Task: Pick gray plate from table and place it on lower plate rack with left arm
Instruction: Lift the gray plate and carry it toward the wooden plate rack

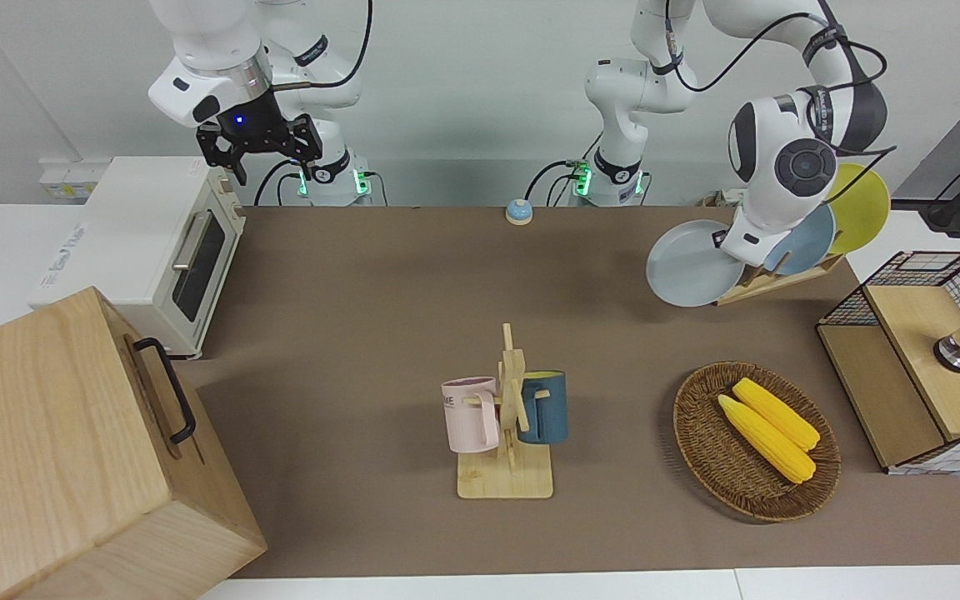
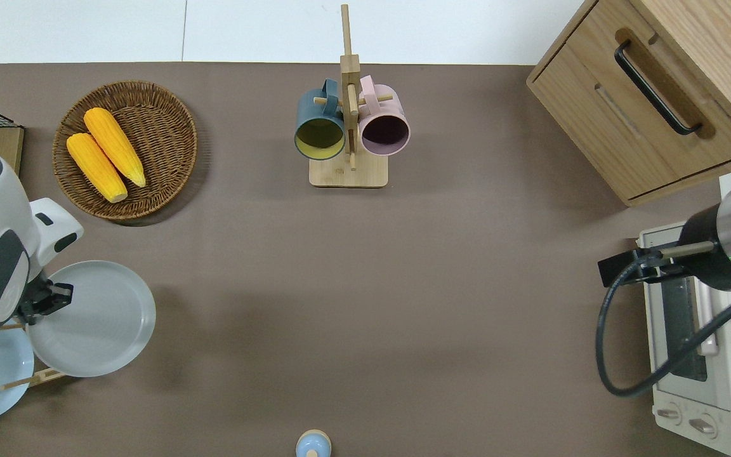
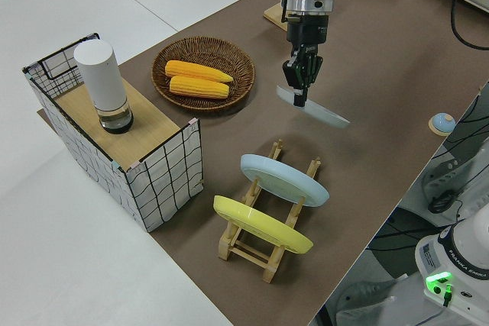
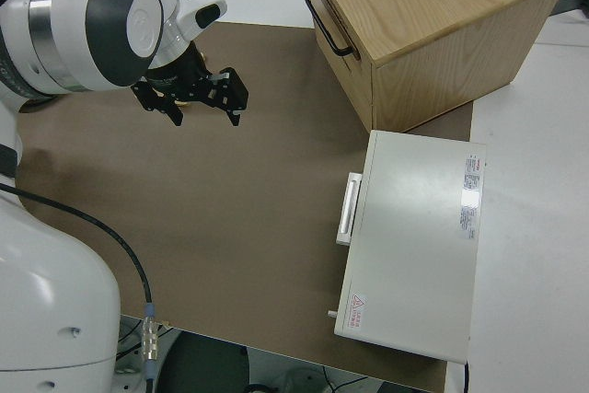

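Observation:
My left gripper (image 2: 45,300) is shut on the rim of the gray plate (image 2: 89,317) and holds it tilted in the air. The gripper (image 3: 302,82) points down at a tilt with the plate (image 3: 317,112) slanting below it. The plate (image 1: 691,265) is over the table at the free end of the lower plate rack (image 3: 267,219), overlapping its end pegs (image 2: 35,379) in the overhead view. A sky-blue plate (image 3: 284,179) and a yellow plate (image 3: 260,224) stand in the rack's other slots. The right arm is parked, its gripper (image 1: 267,158) open.
A wicker basket (image 1: 701,433) with two corn cobs lies farther from the robots than the rack. A mug tree (image 1: 507,417) holds a pink and a blue mug. A wire basket (image 3: 164,166), wooden cabinet (image 1: 55,450), toaster oven (image 1: 159,250) and small bell (image 1: 518,211) stand around.

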{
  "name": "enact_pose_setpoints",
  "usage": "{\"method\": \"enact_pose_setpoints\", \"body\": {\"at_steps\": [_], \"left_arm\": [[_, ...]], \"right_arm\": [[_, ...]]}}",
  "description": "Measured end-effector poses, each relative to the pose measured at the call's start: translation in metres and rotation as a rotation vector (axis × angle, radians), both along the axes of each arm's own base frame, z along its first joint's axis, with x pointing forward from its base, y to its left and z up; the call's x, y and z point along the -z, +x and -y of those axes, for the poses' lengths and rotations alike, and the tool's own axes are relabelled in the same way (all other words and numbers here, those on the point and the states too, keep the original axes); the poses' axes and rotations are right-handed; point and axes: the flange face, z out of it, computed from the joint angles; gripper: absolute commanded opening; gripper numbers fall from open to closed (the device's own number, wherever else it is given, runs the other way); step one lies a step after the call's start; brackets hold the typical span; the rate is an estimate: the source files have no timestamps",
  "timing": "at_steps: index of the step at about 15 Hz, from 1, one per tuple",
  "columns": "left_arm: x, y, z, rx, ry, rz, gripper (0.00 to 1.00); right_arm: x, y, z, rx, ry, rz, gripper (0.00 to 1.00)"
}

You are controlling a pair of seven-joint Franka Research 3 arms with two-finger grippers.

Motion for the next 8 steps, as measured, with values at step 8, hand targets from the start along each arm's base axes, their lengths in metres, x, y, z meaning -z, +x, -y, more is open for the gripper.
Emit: {"method": "enact_pose_setpoints", "body": {"at_steps": [8], "left_arm": [[-0.014, -0.011, -0.006, -0.065, 0.340, -0.008, 0.00]], "right_arm": [[0.000, 0.000, 0.000, 0.000, 0.000, 0.000, 0.987]]}}
